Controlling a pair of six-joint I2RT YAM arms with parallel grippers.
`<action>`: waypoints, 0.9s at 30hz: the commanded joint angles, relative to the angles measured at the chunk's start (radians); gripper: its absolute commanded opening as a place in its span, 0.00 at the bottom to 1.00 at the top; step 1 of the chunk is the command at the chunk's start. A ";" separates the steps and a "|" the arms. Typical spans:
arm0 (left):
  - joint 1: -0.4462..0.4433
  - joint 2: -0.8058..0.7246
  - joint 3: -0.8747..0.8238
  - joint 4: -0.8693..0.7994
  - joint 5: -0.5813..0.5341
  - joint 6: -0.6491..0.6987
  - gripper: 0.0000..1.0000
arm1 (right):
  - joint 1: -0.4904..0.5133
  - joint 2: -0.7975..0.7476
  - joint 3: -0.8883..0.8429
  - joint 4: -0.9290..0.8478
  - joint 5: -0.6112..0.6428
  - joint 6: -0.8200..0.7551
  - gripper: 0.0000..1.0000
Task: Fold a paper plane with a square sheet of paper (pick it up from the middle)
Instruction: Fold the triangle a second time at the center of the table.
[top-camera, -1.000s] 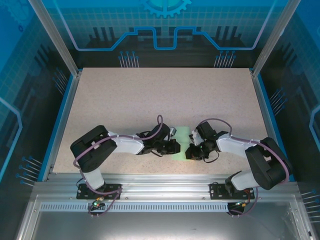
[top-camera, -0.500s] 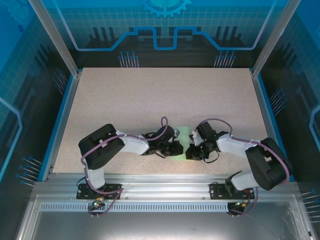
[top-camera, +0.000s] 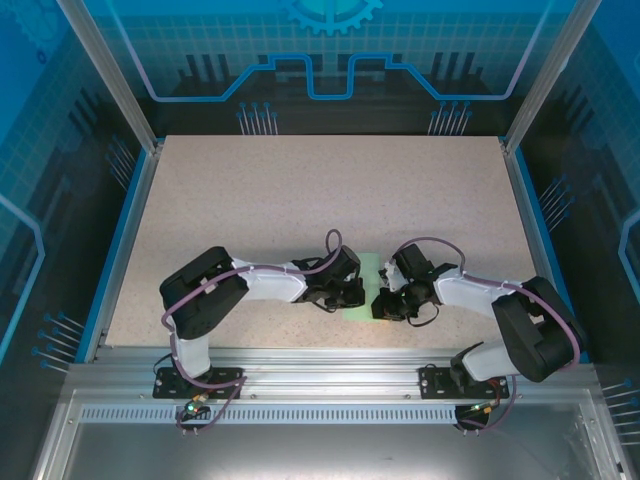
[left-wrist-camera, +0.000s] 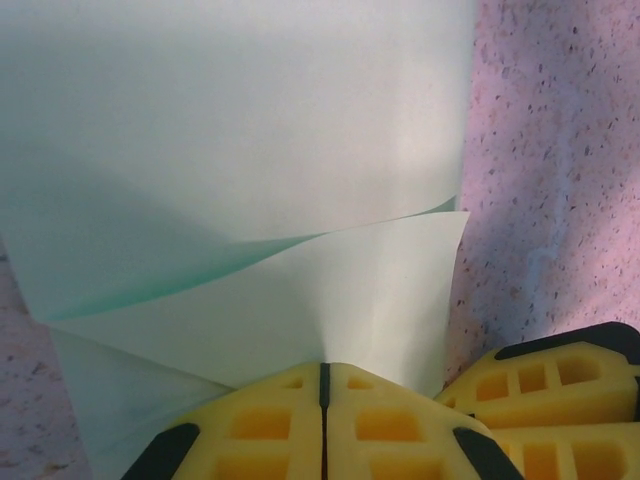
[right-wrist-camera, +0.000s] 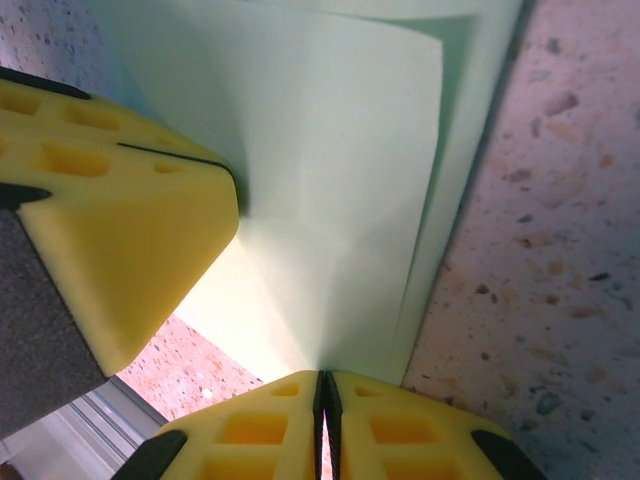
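Speckled beige laminate desk (top-camera: 300, 200), blue-edged, stands inside an enclosure of translucent blue panels (top-camera: 330, 60). An aluminium rail (top-camera: 320, 380) at the near edge carries both arm bases.

Top view: both arms bend inward and meet over a thin, pale mint-green sheet of paper (top-camera: 368, 268) lying near the desk's front edge, right of centre. Wrists cover most of it; layers cannot be told apart here.

Left wrist view: the sheet of paper (left-wrist-camera: 230, 130) is folded, a curling near flap lying over a larger layer. Left pincer (left-wrist-camera: 323, 368) has its yellow padded jaws together, clamped on the paper's near edge.

Right wrist view: right pincer (right-wrist-camera: 323, 378) is likewise together, pinching the sheet of paper (right-wrist-camera: 330, 180) where two layers converge. The left pincer's yellow finger (right-wrist-camera: 120, 230) sits just beside, touching the paper.
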 joint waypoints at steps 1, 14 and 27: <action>0.014 0.030 0.019 -0.134 -0.114 0.036 0.08 | -0.012 0.000 -0.027 -0.070 0.033 0.001 0.13; 0.110 0.031 -0.008 -0.089 -0.076 0.043 0.08 | -0.013 0.000 -0.026 -0.069 0.034 0.002 0.12; 0.175 0.019 0.002 -0.123 -0.075 0.087 0.09 | -0.013 -0.002 -0.026 -0.068 0.027 -0.002 0.12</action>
